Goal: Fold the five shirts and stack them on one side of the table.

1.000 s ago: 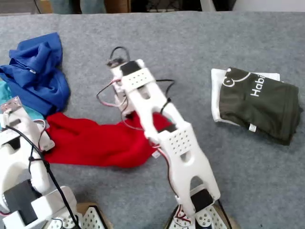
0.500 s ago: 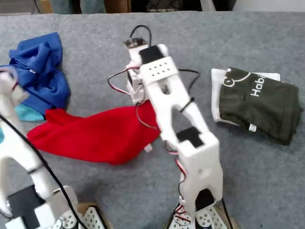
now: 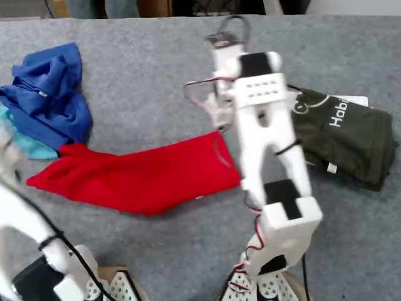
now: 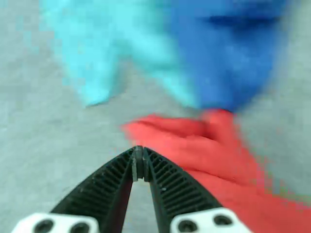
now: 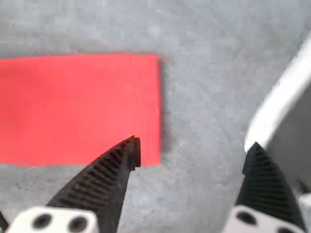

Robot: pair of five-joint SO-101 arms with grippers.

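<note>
Red shirt (image 3: pixel 144 179): lies stretched out in a long band across the grey table (image 3: pixel 125 50). In the high view its left end tapers to a point and its other end is cut square. A small white label shows at its near edge, towards the square end, but no print shows on it.

Blue shirt (image 3: pixel 50 94): a crumpled heap just past the red shirt's tapered end, touching it or very nearly. A turquoise shirt (image 3: pixel 28 144) pokes out from under the blue one, beside that same end. The left wrist view shows the same group, with the red shirt (image 4: pixel 218 160) in front and the blue shirt (image 4: pixel 228 53) and turquoise shirt (image 4: pixel 112 43) behind it (all three blurred).

Dark green shirt (image 3: pixel 344 141): folded, lying off the red shirt's square end and apart from it. White lettering and a white line drawing sit on its top face (wording not copied here). It rests on a folded white shirt (image 3: pixel 357 100), whose edge shows along the far side.

Left gripper (image 4: pixel 139 158): jaws pressed together, tips at the red shirt's tapered end. No cloth is visible between them, and whether they pinch any fabric cannot be told.

Right gripper (image 5: pixel 193 144): jaws spread wide with nothing between them. The red shirt (image 5: pixel 73 107) has its square edge beside one fingertip, and bare table lies under the gap. In the high view the right arm (image 3: pixel 269 125) stands between the red shirt and the dark green shirt.
</note>
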